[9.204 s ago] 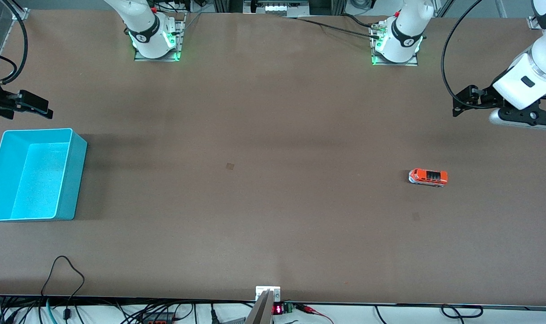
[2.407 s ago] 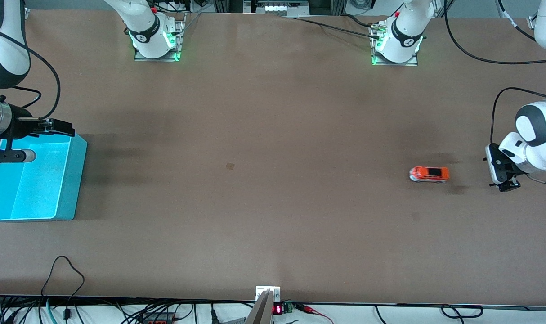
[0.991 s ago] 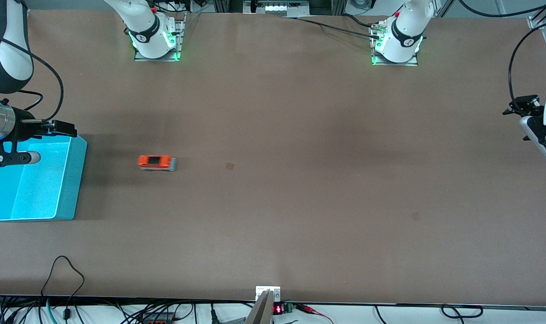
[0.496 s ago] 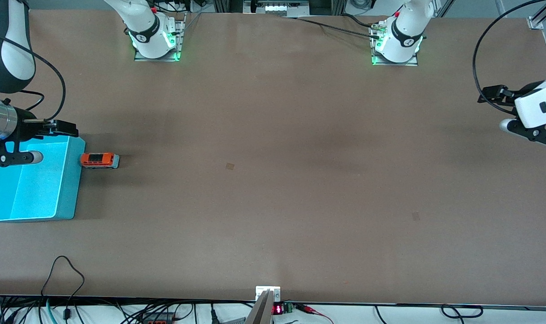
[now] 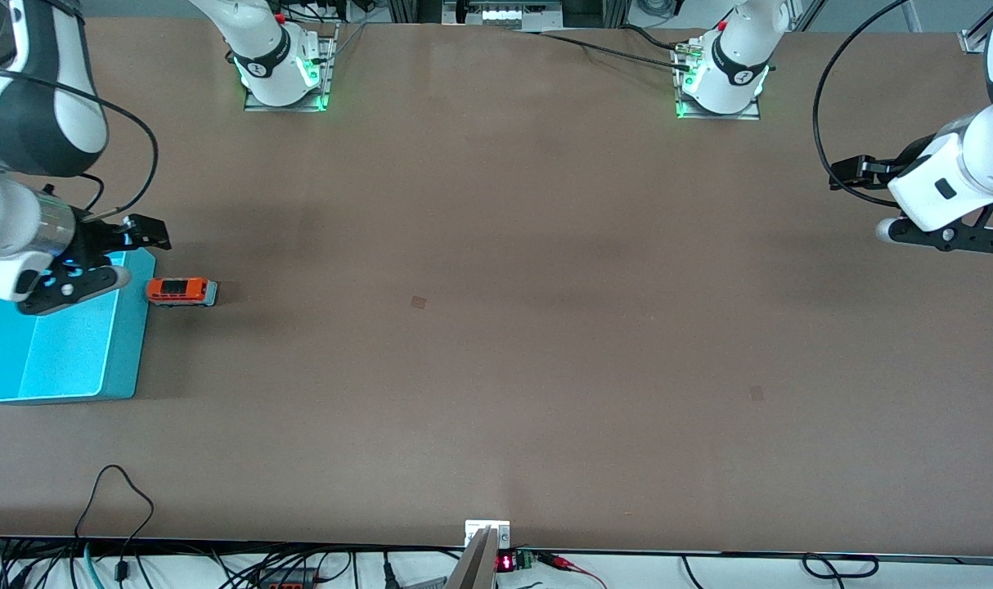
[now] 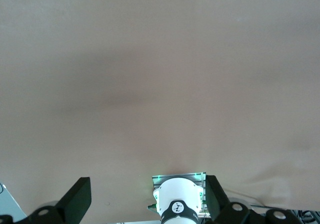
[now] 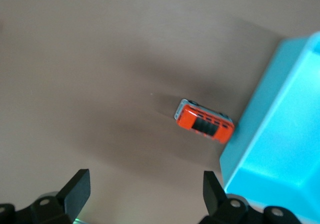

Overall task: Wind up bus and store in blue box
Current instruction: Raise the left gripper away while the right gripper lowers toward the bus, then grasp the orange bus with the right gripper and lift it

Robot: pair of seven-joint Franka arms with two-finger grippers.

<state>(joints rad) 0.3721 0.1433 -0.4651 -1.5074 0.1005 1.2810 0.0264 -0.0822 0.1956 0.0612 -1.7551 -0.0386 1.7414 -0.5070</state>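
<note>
The small orange-red bus [image 5: 181, 291] stands on the table with one end against the outer wall of the blue box [image 5: 131, 348], at the right arm's end. The right wrist view shows the bus [image 7: 205, 125] beside the box [image 7: 280, 134]. My right gripper [image 5: 71, 290] hangs over the box corner next to the bus, open and empty [image 7: 145, 189]. My left gripper [image 5: 942, 237] is up over the table's left-arm end, open and empty [image 6: 147, 196], and sees bare table and an arm base.
The two arm bases [image 5: 282, 74] [image 5: 721, 78] stand along the table edge farthest from the front camera. The left wrist view shows an arm base [image 6: 178, 204]. Cables hang along the front edge [image 5: 120, 491].
The bus has rolled across the table from the left arm's end and stopped against the box. The right gripper has shifted toward the bus. The left arm has shifted a little.
</note>
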